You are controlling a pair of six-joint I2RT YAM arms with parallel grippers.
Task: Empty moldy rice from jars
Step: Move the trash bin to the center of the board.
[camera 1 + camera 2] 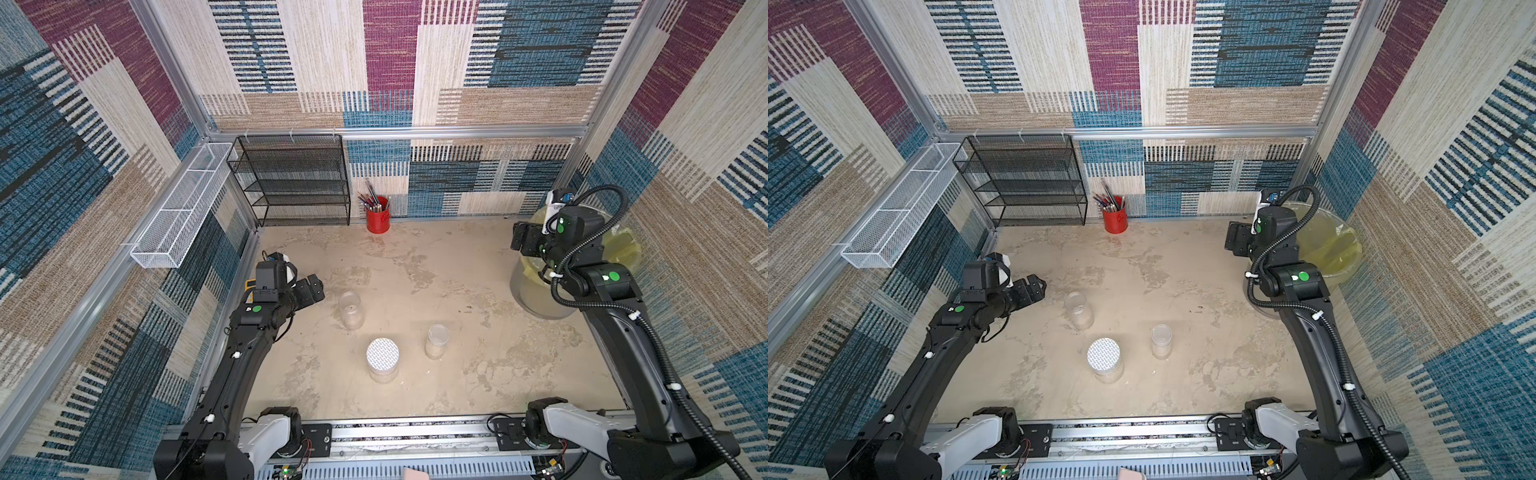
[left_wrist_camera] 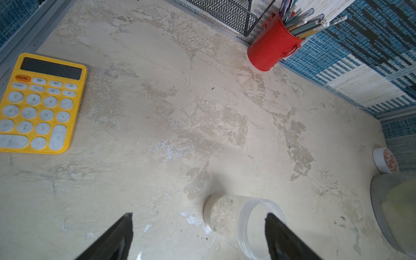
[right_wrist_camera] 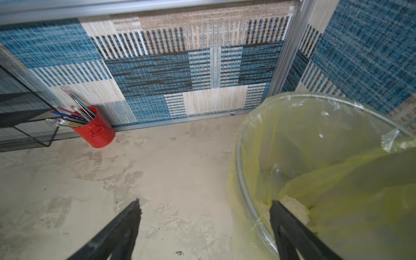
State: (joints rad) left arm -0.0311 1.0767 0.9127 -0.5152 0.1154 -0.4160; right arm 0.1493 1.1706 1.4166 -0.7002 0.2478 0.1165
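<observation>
Clear plastic, all three jars (image 1: pixel 1079 309), so I place them from both top views. The grid-lidded jar (image 1: pixel 382 356) stands nearest, mid-table. The small jar (image 1: pixel 437 340) is just to its right and a little farther. The far jar (image 1: pixel 351 309) is farther and to the left, near my left gripper (image 1: pixel 311 289). Each stands upright, long axis vertical, mouth up. Moldy rice (image 1: pixel 434 352) shows pale in the bottom of the small jar. Pale grain (image 3: pixel 292 208) also lies in the yellow bag (image 3: pixel 337 180) of the bin (image 3: pixel 239 162) at the far right.

My left gripper's jaws are apart and empty. In the left wrist view the far jar shows partly behind one fingertip, not centred between the two. My right gripper (image 3: pixel 204 202) is also apart and empty, hovering across the bin's left rim.

I judge the step in hand to be taking the far jar. To do it well I should centre the jaws on its wall below the rim, coming in level so the pads cross the vertical axis squarely. I should close gently, since thin, slick plastic may flex or slip, and keep the jar upright until it is over the bag. This jar wears no lid, so none must come off first.
</observation>
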